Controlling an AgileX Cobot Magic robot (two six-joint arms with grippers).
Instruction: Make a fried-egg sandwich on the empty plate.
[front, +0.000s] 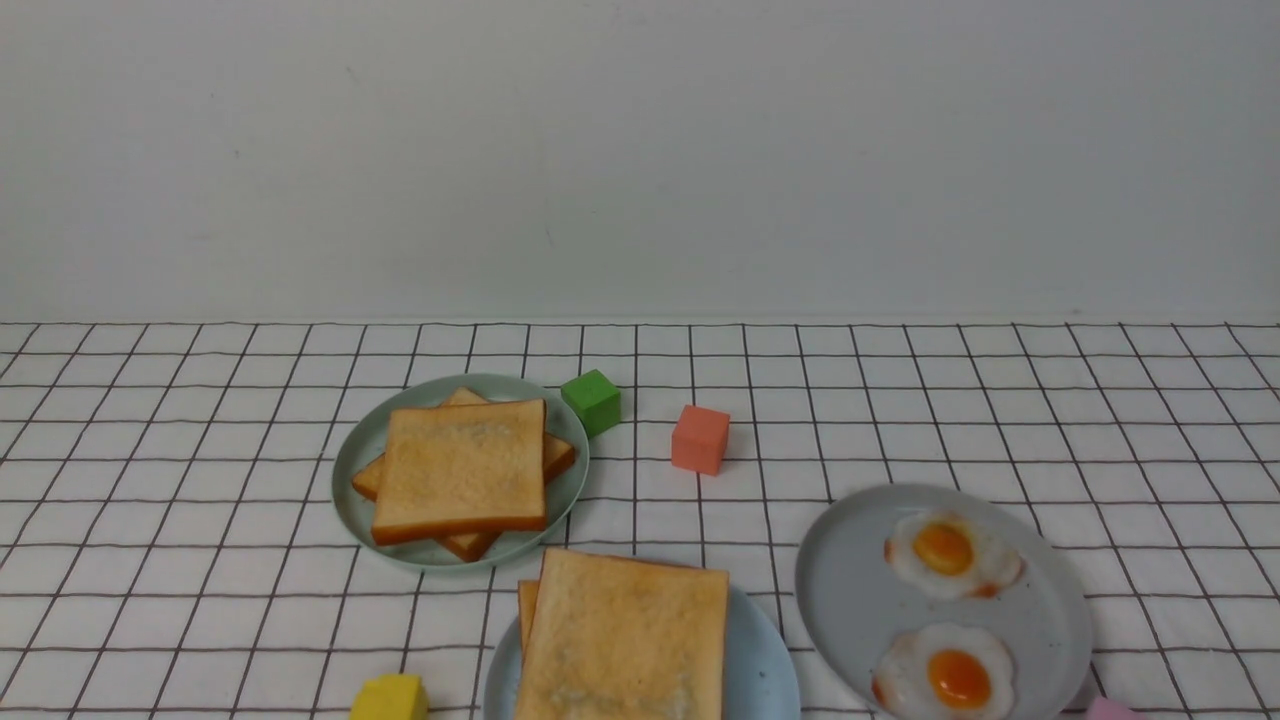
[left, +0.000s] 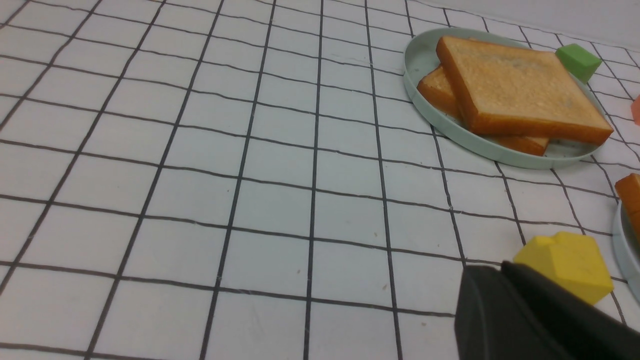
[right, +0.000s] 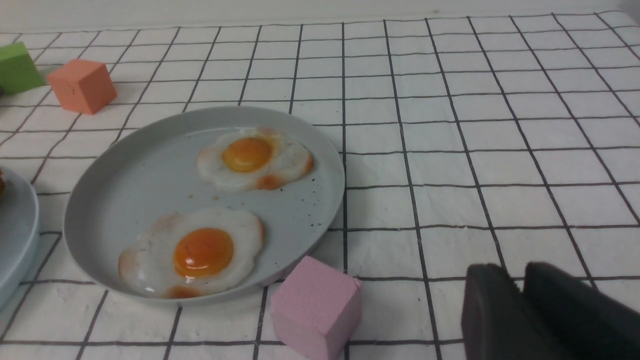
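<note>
Nearest, in the wrist views: left gripper (left: 502, 270) with tips pressed together, pinching nothing visible; right gripper (right: 515, 270) with tips slightly spread, likewise with nothing visible between them. At the front view's near edge, partly cut off: pale blue plate (front: 765, 660), bearing two golden toast slices (front: 625, 635), one overlapping the other and shifted off its edges. Impossible to tell about any egg between them. Bare crescent of plate along the right side.

To the left, near the blue rim, yellow block (front: 388, 697). To the right, across a narrow strip of grid-lined table (front: 200, 560), grey plate (front: 850, 600) with two fried eggs (front: 953, 555), set apart; pink block (front: 1108, 709) close by its near right rim.

Farther, left of centre: green plate (front: 352, 480) under crossed toast slices (front: 465, 465), with green block (front: 592, 403) hard by its far right edge. Orange block (front: 700, 439) standing apart, farther right. Grid running wide beyond both outer plates, back to the pale wall (front: 640, 160).
</note>
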